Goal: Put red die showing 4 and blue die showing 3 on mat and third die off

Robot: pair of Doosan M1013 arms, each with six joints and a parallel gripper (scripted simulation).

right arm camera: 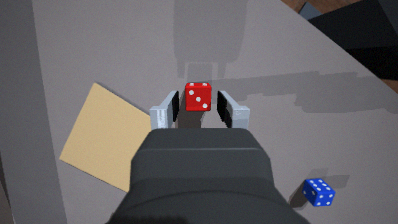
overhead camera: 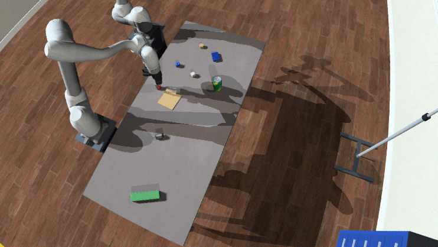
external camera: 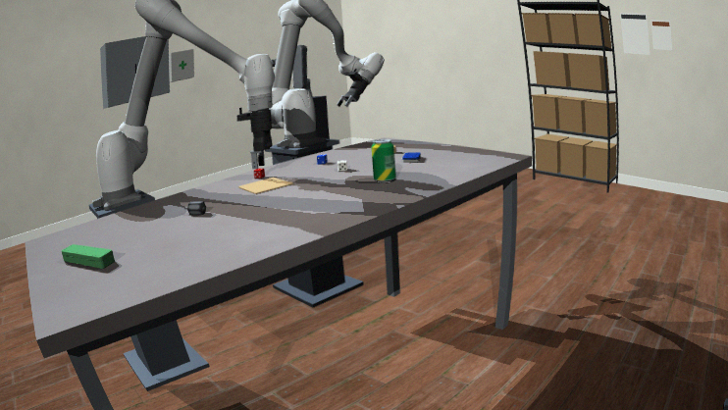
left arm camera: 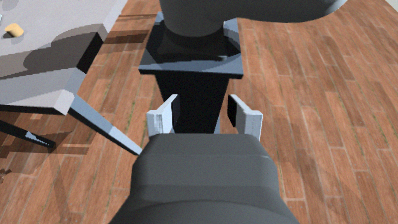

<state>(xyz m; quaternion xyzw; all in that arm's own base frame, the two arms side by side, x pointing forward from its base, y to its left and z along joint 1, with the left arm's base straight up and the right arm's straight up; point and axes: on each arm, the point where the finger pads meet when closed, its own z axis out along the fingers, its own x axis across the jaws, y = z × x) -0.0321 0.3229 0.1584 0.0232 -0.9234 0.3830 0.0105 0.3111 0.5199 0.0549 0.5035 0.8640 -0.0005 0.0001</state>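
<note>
The red die [overhead camera: 159, 87] [external camera: 259, 174] [right arm camera: 198, 98] sits on the table beside the tan mat [overhead camera: 169, 100] [external camera: 263, 186] [right arm camera: 102, 137], off it, with 3 on top. My right gripper [overhead camera: 157, 85] [external camera: 258, 164] [right arm camera: 198, 100] is open, pointing down just above the red die, which shows between its fingers in the right wrist view. The blue die [overhead camera: 177, 64] [external camera: 322, 159] [right arm camera: 319, 192] lies off the mat with 6 on top. The white die [overhead camera: 193, 74] [external camera: 341, 166] is also off the mat. My left gripper [external camera: 346, 101] [left arm camera: 203, 104] is open and empty, raised away from the table.
A green can [overhead camera: 217, 83] [external camera: 383, 162] stands beyond the white die. A blue block [overhead camera: 215, 57] [external camera: 411, 156] and a small orange cylinder [overhead camera: 201, 45] [left arm camera: 14, 30] lie farther off. A dark object [overhead camera: 159, 136] [external camera: 196, 208] and a green block [overhead camera: 145, 195] [external camera: 87, 256] lie on the mat's other side.
</note>
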